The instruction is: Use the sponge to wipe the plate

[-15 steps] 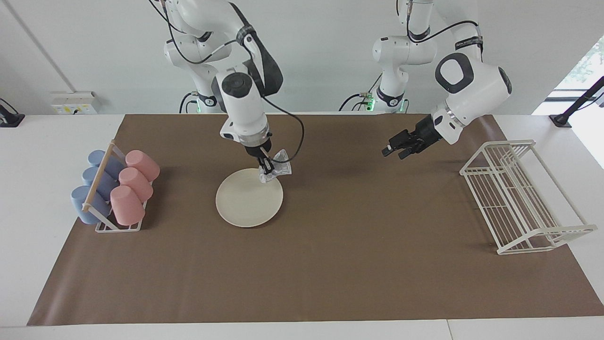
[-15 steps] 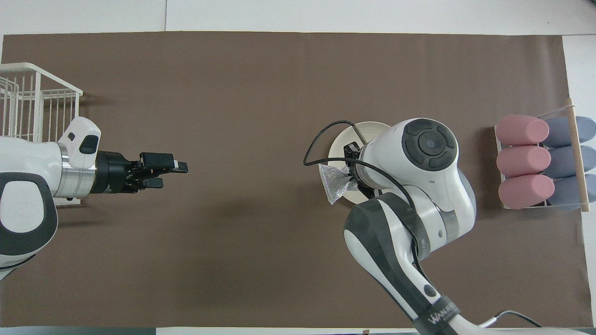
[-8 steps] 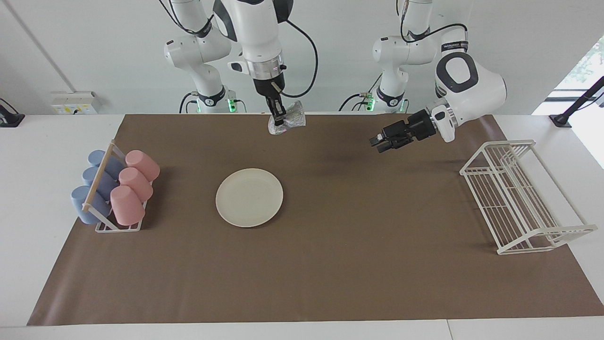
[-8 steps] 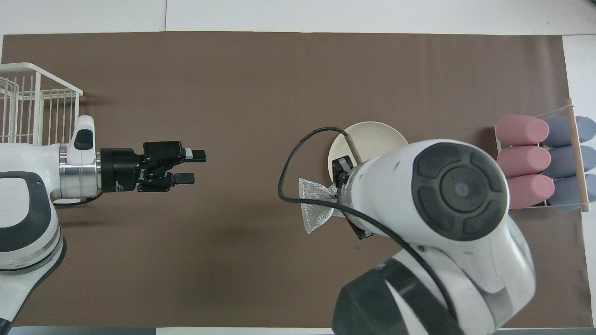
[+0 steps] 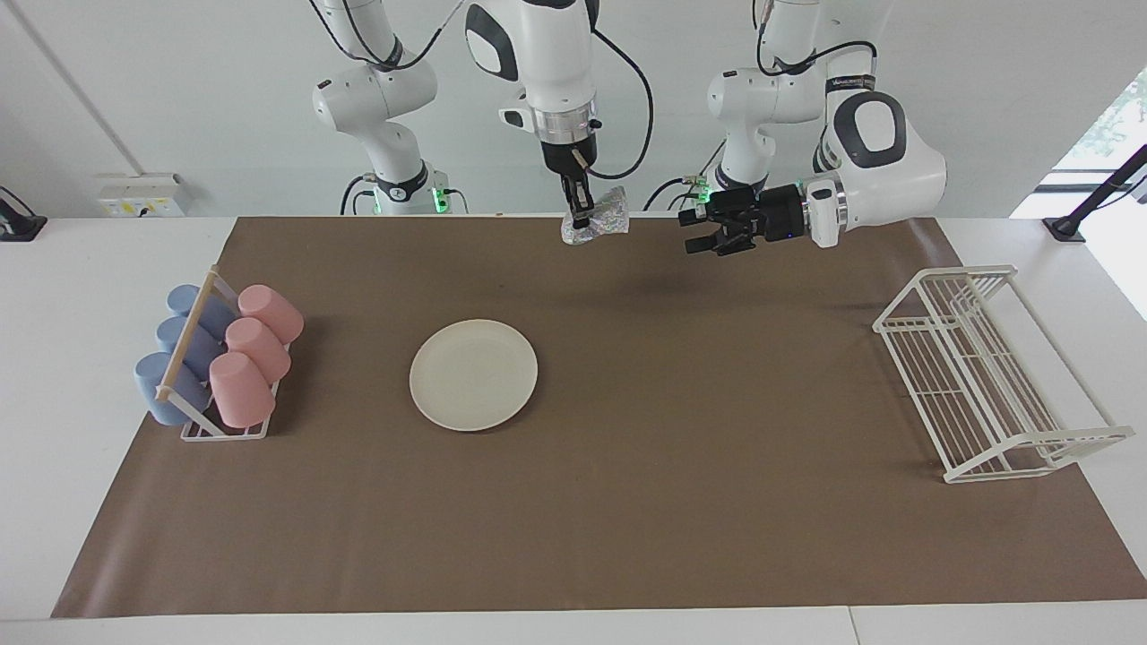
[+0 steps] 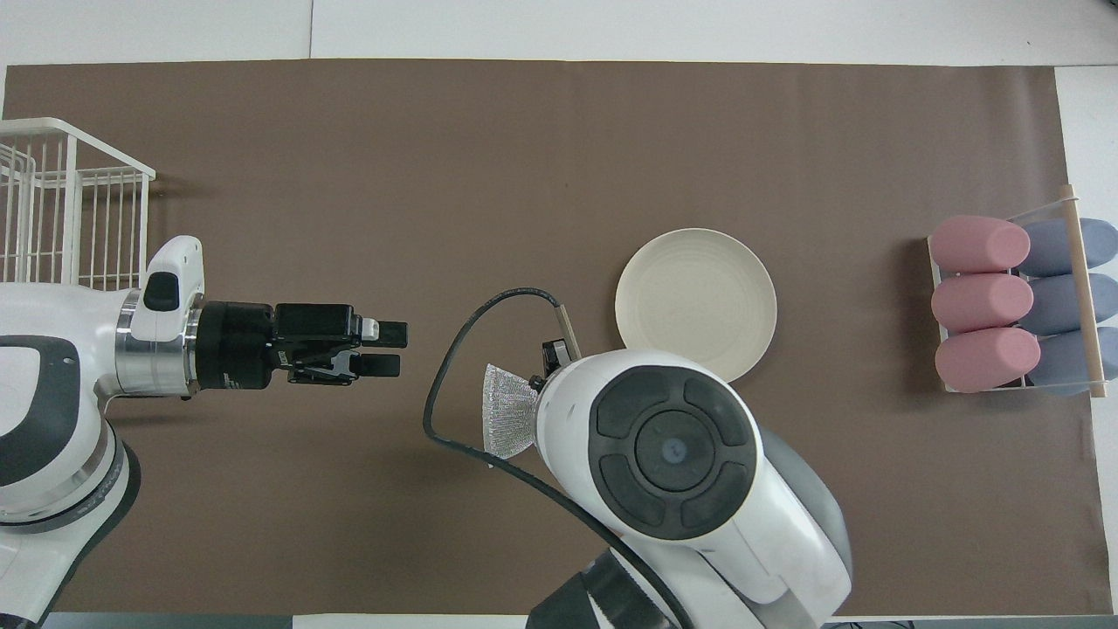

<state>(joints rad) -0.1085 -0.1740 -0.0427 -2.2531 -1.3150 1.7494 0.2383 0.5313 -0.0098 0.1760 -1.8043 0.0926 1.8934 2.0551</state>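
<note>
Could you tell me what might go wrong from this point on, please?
The right gripper holds the sponge by a pinch on one part, high in the air, clear of the plate; the loose mesh could slip out and drop onto the mat. The open left gripper hangs close beside it, so a handover or a swing by either arm could make the two collide.

facing: high, toward robots | overhead: steeply down, perhaps nearer | shared: brown mat (image 5: 627, 502)
</note>
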